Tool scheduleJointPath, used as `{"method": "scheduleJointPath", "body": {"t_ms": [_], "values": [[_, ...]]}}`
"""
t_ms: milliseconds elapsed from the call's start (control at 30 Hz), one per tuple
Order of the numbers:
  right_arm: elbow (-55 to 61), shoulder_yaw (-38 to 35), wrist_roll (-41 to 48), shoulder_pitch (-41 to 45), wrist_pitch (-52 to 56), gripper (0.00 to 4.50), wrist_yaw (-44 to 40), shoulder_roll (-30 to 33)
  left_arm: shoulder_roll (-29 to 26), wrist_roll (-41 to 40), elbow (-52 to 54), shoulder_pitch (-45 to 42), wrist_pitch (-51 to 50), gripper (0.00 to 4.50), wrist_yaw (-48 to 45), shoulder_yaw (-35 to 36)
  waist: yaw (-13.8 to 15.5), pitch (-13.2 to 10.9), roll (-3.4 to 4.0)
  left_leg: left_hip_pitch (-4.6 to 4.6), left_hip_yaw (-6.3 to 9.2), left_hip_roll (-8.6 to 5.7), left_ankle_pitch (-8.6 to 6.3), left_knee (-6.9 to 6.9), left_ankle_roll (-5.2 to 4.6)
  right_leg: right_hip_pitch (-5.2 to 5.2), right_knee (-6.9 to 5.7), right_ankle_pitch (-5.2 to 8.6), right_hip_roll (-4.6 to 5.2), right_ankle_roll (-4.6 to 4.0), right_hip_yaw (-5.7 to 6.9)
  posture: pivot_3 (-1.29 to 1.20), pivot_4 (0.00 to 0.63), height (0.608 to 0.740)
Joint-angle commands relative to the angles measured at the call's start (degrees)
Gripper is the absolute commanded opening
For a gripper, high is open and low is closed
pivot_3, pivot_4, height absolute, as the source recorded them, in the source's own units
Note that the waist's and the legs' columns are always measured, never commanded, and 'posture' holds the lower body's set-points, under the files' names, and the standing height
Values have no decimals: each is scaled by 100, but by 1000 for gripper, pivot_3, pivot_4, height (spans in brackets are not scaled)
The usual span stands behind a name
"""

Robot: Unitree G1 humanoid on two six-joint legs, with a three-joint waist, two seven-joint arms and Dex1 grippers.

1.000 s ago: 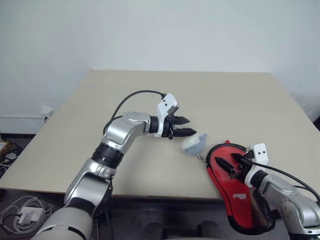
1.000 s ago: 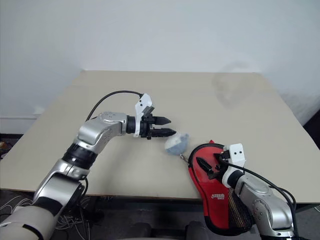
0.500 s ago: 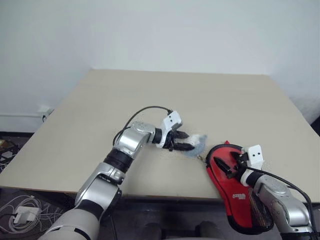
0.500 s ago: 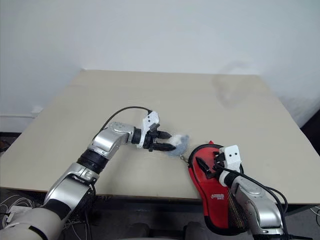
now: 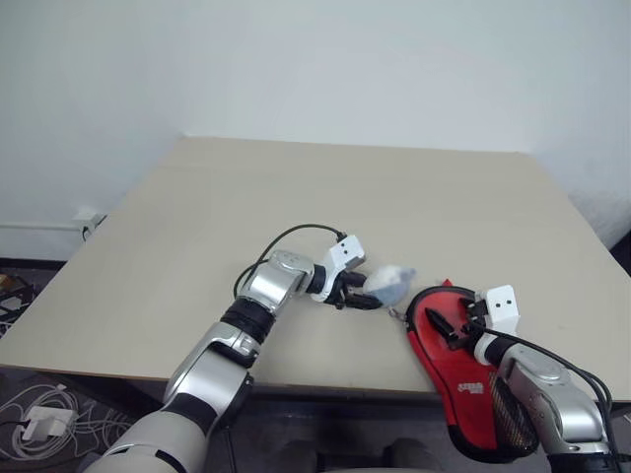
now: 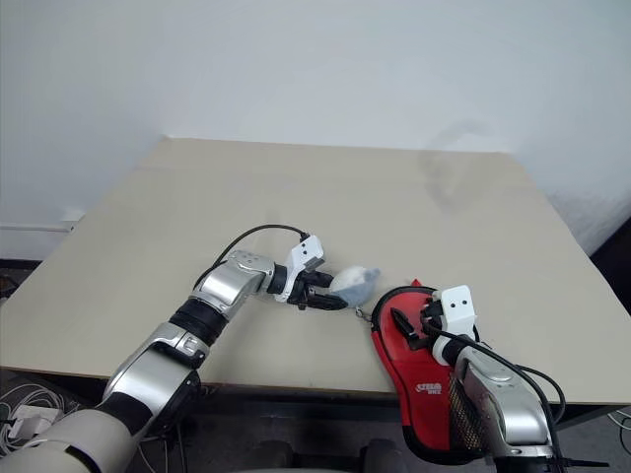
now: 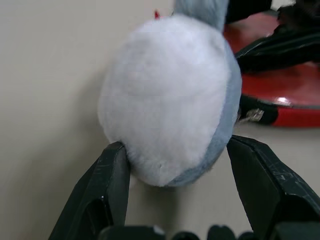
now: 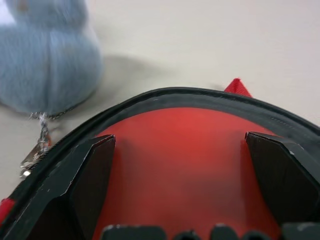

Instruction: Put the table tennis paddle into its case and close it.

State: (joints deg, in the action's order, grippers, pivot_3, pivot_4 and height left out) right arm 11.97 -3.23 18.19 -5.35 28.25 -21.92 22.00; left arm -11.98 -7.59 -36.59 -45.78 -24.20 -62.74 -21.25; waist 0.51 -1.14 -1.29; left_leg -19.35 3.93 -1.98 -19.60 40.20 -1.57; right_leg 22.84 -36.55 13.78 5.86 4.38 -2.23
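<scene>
I had the left gripper (image 5: 361, 293) low over the beige desk (image 5: 296, 197), just below the middle of the left eye frame, its fingers (image 7: 112, 185) set either side of the small pale bluish-white plush lump (image 7: 170, 100). In the left wrist view one finger touched the lump's flank; the other stood just beside it, and I could not tell whether it pressed. The lump rested on the desk, and a short metal chain (image 8: 37, 142) ran from it toward the case (image 5: 463, 370).

The case lay at the lower right of the frame, red with black piping, its round end on the desk near the front edge and its narrow mesh end (image 5: 513, 419) hanging past that edge. A white logo (image 5: 475, 386) showed on the red fabric.

My right gripper (image 5: 455, 320) sat over the case's round end with its fingers (image 8: 90, 175) spread wide, both over the red surface inside the black rim, gripping nothing I could make out.

I could not pick out the paddle apart from the case, so I cannot say where it was.
</scene>
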Motion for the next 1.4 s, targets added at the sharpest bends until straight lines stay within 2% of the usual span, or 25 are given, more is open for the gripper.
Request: {"method": "scheduleJointPath", "body": {"t_ms": [33, 267, 300, 500, 667, 933, 1167, 1400], "values": [[-476, 72, -153, -131, 176, 4500, 59, -55, 185, -154, -222, -317, -48, 2512, 45, 354, -1, 1, -2, 1, 0, 0, 0, 0, 0, -1, 0, 0, 0, 0, 0, 0, 0, 716], [-532, 49, -200, -127, 191, 4500, 71, -77, 171, 111, -368, -403, 78, 140, -136, 293, -1, 1, -2, 53, 4, 1, -20, -12, -32, -45, 11, 1, 0, 1, -2, 0, 0, 716], [-552, 40, -210, -120, 192, 4500, 87, -77, 157, 169, -363, -396, 139, 30, -150, 252, -1, 1, -2, 55, 6, 1, -21, -12, -34, -46, 11, 1, 0, 1, -3, 0, 0, 716], [-601, 76, -244, -101, 236, 4500, 112, -72, 240, 68, -411, -439, 154, 30, -479, 337, -1, 1, -3, 61, 10, 2, -21, -12, -35, -52, 12, 1, 0, 2, -5, 0, 0, 716], [-519, 168, -184, -164, 371, 4500, -7, -15, 543, -75, -1072, -997, 165, 30, -245, 741, 2, 2, -13, 62, 13, 1, -22, -11, -36, -54, 13, 1, 0, 2, -3, 0, 0, 716], [-749, 268, -284, -326, 564, 4500, -16, 56, 1058, 191, -3038, -2245, 1164, 30, 1340, 1329, 1, 8, -21, 69, 24, 2, -24, -16, -39, -73, 41, 1, 0, 4, 9, 0, 0, 716], [-627, 312, -380, -466, 592, 4500, 74, 11, 1412, 476, -3633, -2568, 1558, 30, 1760, 1457, 5, 12, -29, 71, 38, 1, -24, -17, -39, -97, 76, -9, 1, 17, 23, 0, 0, 716], [-296, 400, -399, -815, 600, 4500, 158, -15, 1976, 834, -3908, -2763, 1966, 30, 2596, 1533, 43, 13, -29, 72, 52, -1, -25, -17, -36, -108, 88, -8, 2, 19, 35, 0, 0, 716]]}}
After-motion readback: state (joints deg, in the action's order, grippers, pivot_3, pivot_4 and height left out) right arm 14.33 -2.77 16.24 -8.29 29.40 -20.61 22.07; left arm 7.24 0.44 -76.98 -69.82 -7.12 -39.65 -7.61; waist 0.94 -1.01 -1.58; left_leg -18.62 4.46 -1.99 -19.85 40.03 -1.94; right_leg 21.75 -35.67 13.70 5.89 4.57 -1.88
